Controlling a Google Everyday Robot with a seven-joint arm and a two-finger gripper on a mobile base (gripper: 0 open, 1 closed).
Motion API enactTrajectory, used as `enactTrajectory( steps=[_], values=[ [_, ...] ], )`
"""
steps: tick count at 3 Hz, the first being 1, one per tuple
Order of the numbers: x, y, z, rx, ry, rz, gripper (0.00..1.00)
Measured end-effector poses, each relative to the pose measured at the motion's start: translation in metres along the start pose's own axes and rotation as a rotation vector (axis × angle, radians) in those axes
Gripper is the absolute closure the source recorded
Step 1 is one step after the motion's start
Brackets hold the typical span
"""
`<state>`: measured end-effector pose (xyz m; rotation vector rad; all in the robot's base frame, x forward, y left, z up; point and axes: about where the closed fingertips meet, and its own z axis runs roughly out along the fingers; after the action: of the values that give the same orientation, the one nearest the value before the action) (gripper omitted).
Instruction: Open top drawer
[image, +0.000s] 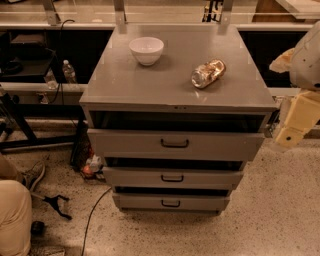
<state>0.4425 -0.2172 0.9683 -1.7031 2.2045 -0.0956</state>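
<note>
The top drawer (130, 144) is the widest of three grey metal drawers in a grey cabinet. Its front stands a little out from the cabinet, with a dark gap above it. Its dark loop handle (174, 143) sits at the centre. My gripper (296, 120) shows as a cream-coloured part at the right edge, beside the cabinet's right side. It is higher than the cabinet top, well apart from the handle, and holds nothing that I can see.
A white bowl (146, 50) and a crumpled can (208, 73) lying on its side rest on the cabinet top (115, 85). Two narrower drawers (130, 177) sit below. A person's leg (14, 215), a cable and clutter lie on the floor at left.
</note>
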Motion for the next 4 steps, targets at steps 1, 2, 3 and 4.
enactTrajectory(
  steps=[1,2,3,4],
  values=[
    [0.005,0.000,0.019,0.002,-0.029,0.016,0.00],
    [0.012,0.003,0.054,-0.015,-0.079,0.035,0.00],
    [0.009,0.013,0.106,-0.059,-0.159,0.054,0.00],
    [0.000,0.024,0.146,-0.104,-0.218,0.070,0.00]
  ],
)
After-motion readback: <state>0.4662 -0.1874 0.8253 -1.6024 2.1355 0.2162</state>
